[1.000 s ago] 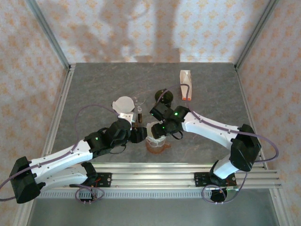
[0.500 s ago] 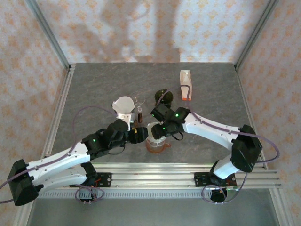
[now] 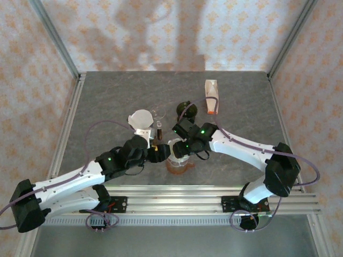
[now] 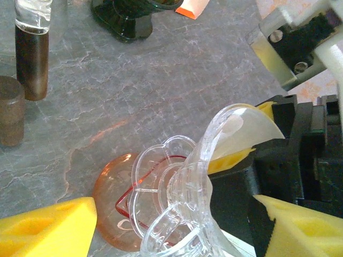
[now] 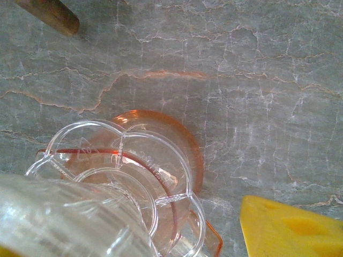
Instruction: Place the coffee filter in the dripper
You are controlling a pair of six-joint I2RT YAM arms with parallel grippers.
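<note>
Left gripper [image 4: 171, 225] flanks dripper [image 4: 187, 182] holding filter [image 4: 244, 131].

Lab test cell, grey stone-look tabletop [image 3: 107, 101], aluminium frame posts [image 3: 56, 40] at corners, patterned paper backdrop walls [image 3: 177, 32], slotted mounting rail [image 3: 171, 201] along near edge
</note>
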